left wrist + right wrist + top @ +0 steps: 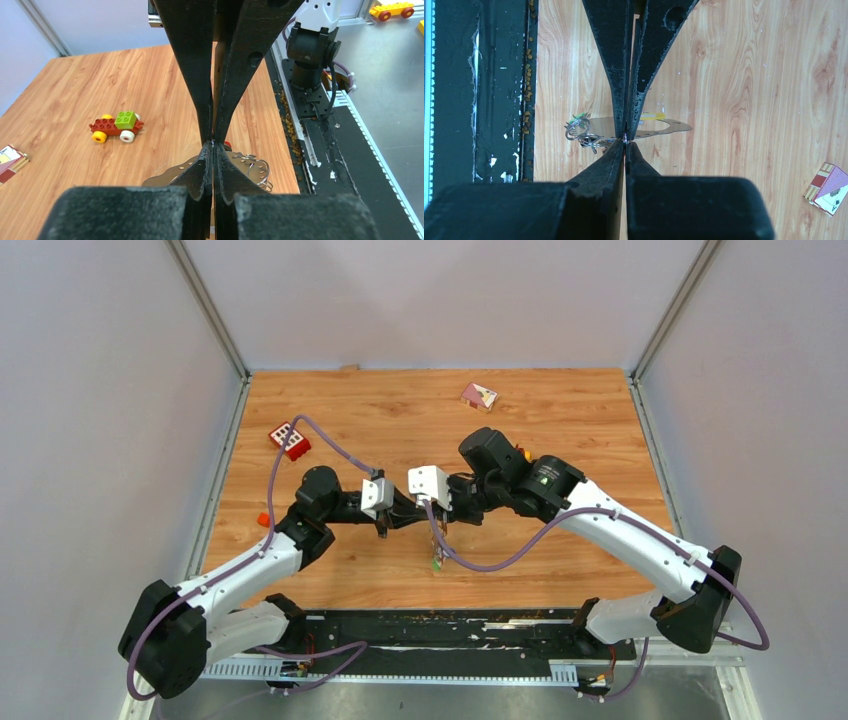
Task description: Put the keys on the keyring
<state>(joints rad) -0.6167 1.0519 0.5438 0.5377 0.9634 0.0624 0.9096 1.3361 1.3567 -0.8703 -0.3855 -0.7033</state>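
Note:
My left gripper and right gripper are both shut and meet tip to tip above the table's middle. A tiny glint of thin metal shows pinched where the tips meet, too small to name. Below them in the air hangs the keyring, a flat silvery-grey piece with holes. A cluster of keys on wire rings sits at its end nearest the arm bases, with a green tag. A yellow bit shows behind the fingers.
A red-yellow-green toy brick car stands on the table. A red block with white squares is far left, and a card box is at the back. The black base rail runs along the near edge.

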